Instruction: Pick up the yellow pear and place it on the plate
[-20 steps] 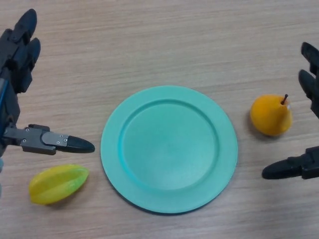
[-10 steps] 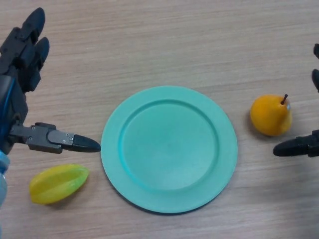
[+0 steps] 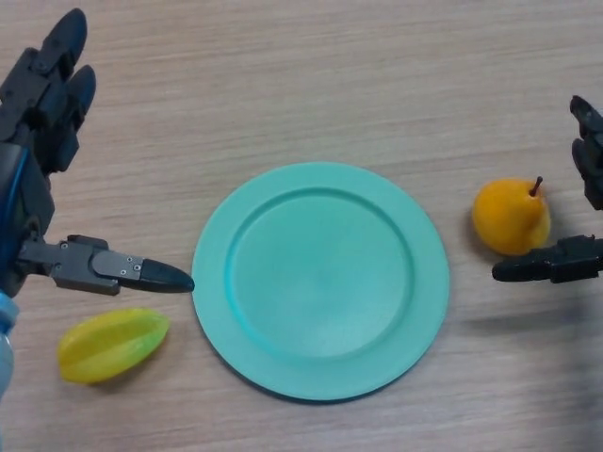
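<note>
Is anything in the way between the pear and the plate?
No, nothing visible. The pear sits on bare table just right of the plate. The right robot hand is open beside the pear, with nothing between them. The star fruit and left robot hand are on the plate's far side.

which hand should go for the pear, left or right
Right. The right hand is open right beside the yellow pear, its thumb just below the fruit. The left hand, also open, sits across the green plate near the yellow star fruit, far from the pear.
</note>
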You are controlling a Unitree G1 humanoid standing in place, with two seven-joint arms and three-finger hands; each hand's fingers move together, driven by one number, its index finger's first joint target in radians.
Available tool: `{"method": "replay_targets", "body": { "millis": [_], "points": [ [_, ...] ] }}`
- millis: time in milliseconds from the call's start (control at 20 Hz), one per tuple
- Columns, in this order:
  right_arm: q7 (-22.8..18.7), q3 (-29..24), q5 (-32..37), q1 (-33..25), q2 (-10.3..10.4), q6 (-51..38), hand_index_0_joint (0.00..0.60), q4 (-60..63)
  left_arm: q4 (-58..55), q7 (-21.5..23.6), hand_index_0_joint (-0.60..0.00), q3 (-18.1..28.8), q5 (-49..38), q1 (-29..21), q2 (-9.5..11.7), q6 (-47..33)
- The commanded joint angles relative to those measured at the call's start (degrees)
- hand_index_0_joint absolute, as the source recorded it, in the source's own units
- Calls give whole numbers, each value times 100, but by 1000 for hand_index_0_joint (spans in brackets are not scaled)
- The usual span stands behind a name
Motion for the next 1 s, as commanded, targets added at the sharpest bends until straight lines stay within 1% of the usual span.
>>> {"method": "replay_targets", "body": {
  "millis": [50, 250, 400, 450, 500, 550, 600, 650, 700, 850, 950, 1000],
  "points": [
    [-186, -185, -19, -391, -255, -1054, 0, 12, -358, 156, 0, 371, -27, -144, 178, -586],
    [-36, -41, 110, -622, -97, -1021, 0, 569, -355, 127, 0, 471, -81, -113, 191, -590],
    [8, 84, 56, -831, 25, -968, 0, 1050, -317, 165, 0, 495, -78, -113, 194, -662],
    [13, 89, 58, -842, 34, -962, 50, 1087, -310, 169, 0, 500, -77, -114, 195, -674],
    [-16, 97, 28, -860, 39, -976, 199, 1153, -304, 172, 0, 509, -75, -111, 200, -681],
    [-55, 101, 2, -884, 47, -988, 300, 1222, -301, 175, 0, 516, -75, -108, 204, -679],
    [-181, 93, -34, -952, 65, -1024, 450, 1387, -285, 191, 0, 525, -60, -103, 208, -683],
    [-434, 74, -109, -1054, 67, -1169, 550, 1612, -256, 214, 0, 525, -14, -94, 206, -738],
    [-803, 51, -219, -1192, 38, -1433, 600, 1910, -235, 236, 0, 526, 32, -78, 199, -808],
    [-920, 43, -183, -1192, -18, -1349, 600, 1841, -252, 247, 0, 553, 41, -71, 207, -804],
    [-1052, 87, -390, -1230, -97, -1446, 600, 1870, -289, 252, 0, 581, -22, -82, 211, -735],
    [-959, 22, -261, -1159, -76, -1228, 600, 1596, -334, 258, 0, 602, -72, -81, 217, -676]
  ]
}}
